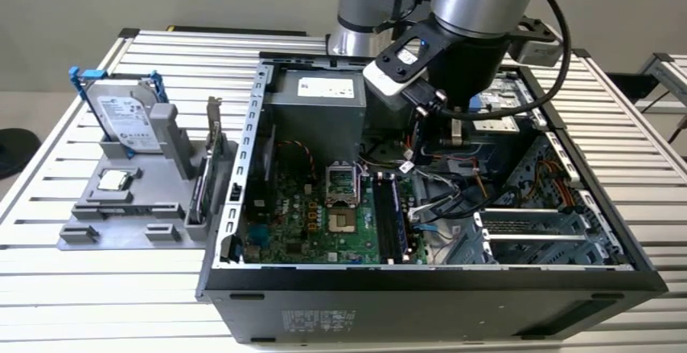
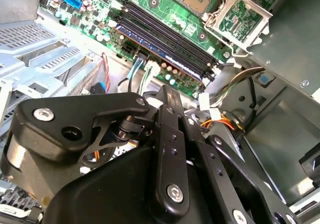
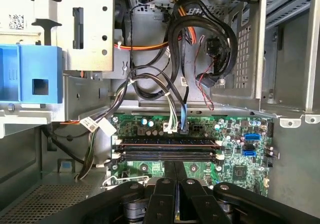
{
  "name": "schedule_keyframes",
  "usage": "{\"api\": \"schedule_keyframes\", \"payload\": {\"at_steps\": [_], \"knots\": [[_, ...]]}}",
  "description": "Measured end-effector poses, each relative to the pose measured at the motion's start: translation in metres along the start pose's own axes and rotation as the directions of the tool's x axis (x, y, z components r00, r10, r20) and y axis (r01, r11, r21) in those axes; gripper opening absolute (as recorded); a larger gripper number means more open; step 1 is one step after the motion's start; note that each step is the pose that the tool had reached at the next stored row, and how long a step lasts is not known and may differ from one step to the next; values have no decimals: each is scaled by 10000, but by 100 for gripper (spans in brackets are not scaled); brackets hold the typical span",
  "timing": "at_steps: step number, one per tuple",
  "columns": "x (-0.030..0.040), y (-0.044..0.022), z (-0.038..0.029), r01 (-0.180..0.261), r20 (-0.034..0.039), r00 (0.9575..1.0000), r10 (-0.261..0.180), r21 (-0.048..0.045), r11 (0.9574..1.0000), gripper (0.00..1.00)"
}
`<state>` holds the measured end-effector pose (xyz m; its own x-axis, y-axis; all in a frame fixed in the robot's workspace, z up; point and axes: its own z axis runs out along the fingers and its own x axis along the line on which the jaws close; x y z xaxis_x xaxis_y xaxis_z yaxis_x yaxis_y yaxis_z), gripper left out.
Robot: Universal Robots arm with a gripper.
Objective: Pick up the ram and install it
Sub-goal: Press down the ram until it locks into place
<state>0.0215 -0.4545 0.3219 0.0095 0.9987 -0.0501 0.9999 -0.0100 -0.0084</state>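
The ram (image 3: 170,142) sits upright in a slot on the green motherboard (image 3: 235,171), a thin blue stick edge-on in both wrist views, its sticker print too small for me to make out (likewise the white label on the power supply (image 1: 325,88) in the exterior view). My gripper (image 3: 175,166) hovers well above the board near those slots, fingers drawn together and holding nothing. The exterior view alone takes in the computer case (image 1: 429,297) and the grey stand (image 1: 129,208) with the hard drive (image 1: 121,116).
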Motion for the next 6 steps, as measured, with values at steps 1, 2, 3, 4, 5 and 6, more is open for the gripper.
{"api": "schedule_keyframes", "payload": {"at_steps": [1,2,3,4,5,6], "knots": [[0,0,1,0,-1,10000,0,0,10000,0],[0,0,0,0,-1,10000,0,0,10000,0],[0,0,0,0,-1,10000,0,1,10000,0],[0,1,0,0,-1,10000,0,1,10000,0],[0,1,0,0,-1,10000,0,2,10000,0],[0,1,0,0,-1,10000,0,2,10000,0]]}}
